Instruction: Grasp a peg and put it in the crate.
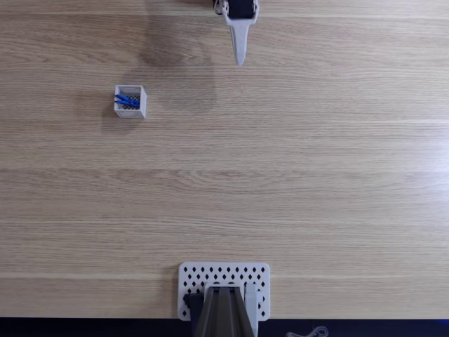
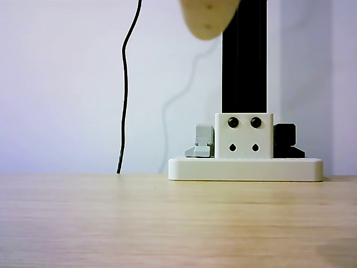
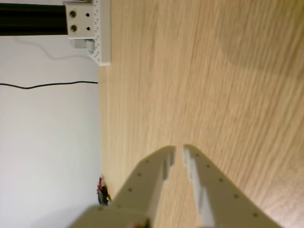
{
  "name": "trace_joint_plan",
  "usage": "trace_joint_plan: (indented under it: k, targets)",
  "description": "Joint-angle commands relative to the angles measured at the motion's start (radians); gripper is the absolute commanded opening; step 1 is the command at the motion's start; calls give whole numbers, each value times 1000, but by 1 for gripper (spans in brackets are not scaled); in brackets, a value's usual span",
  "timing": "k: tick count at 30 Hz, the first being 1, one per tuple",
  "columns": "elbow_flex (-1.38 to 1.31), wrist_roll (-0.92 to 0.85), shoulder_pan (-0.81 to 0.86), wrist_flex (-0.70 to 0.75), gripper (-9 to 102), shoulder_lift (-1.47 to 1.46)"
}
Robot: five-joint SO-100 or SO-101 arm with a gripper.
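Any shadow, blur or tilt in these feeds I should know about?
Fixed view: sharp, with soft shadows on the wooden table near the pale two-finger gripper. Other view: a blurred tan shape at the top. Wrist view: lies on its side, slightly soft.

No text, label, brand, number or sign can be read anywhere, neither on the crate point(image 1: 130, 101), the white perforated plate point(image 1: 224, 281), nor the table point(image 1: 316, 182).
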Motion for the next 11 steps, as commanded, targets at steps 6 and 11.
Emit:
trace_joint_plan:
  k: [6, 11]
  targets:
    - [-8, 11, 3, 169, -1, 127]
    - [-8, 11, 3, 164, -1, 126]
